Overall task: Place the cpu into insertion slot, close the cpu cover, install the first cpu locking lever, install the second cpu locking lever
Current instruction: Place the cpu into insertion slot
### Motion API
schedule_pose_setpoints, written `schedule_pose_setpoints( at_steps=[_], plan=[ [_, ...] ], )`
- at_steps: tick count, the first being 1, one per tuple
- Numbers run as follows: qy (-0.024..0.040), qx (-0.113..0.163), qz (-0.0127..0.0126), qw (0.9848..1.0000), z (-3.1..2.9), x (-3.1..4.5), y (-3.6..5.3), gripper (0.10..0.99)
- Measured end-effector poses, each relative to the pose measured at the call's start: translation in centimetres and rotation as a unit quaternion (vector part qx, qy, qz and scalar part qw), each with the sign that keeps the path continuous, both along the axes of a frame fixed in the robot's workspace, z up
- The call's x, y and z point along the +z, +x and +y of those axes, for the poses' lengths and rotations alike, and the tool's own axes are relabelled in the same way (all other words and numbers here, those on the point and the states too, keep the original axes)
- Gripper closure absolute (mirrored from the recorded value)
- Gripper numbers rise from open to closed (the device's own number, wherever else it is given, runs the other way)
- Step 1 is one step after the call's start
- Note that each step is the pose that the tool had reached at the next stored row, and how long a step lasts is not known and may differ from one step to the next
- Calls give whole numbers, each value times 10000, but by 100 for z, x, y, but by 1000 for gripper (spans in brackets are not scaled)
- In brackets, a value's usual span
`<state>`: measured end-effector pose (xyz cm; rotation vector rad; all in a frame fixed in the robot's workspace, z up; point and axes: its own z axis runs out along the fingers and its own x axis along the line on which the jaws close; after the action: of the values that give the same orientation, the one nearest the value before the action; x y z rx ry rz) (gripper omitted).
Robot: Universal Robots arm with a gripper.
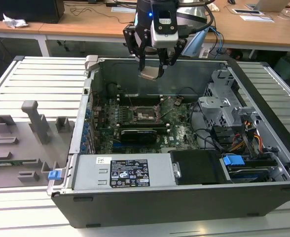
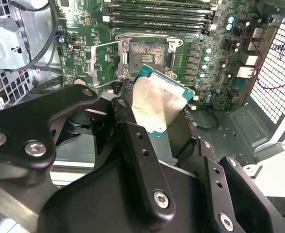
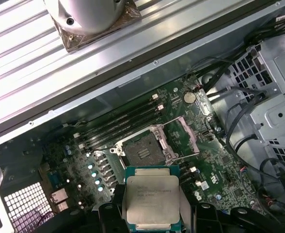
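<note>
My gripper (image 1: 152, 68) hangs above the back of the open computer case, shut on the cpu (image 1: 151, 74), a flat square chip with a pale metal top. In both wrist views the cpu (image 2: 157, 104) (image 3: 152, 199) sits between the black fingers (image 2: 125, 121), well above the motherboard. The insertion slot (image 1: 144, 115) (image 2: 147, 53) (image 3: 141, 152) lies bare on the green board below, a dark square socket with a metal rim. The cpu cover (image 2: 103, 65) (image 3: 187, 140), a thin silvery frame, is flipped open beside the socket.
The case walls (image 1: 88, 103) enclose the board. A power supply (image 1: 127, 173) fills the front, and a drive cage with cables (image 1: 224, 106) stands on the exterior view's right. Long memory slots (image 2: 157, 14) run beside the socket. Grey fixtures (image 1: 34, 123) stand on the table outside.
</note>
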<state>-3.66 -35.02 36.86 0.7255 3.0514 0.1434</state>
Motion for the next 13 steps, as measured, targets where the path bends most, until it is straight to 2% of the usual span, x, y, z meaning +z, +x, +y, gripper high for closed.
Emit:
schedule_pose_setpoints(
  at_steps=[6,13],
  plan=[
    [0,-19,0,10000,0,-5,0,561],
    [0,-194,0,9998,0,-5,0,561]
  ],
)
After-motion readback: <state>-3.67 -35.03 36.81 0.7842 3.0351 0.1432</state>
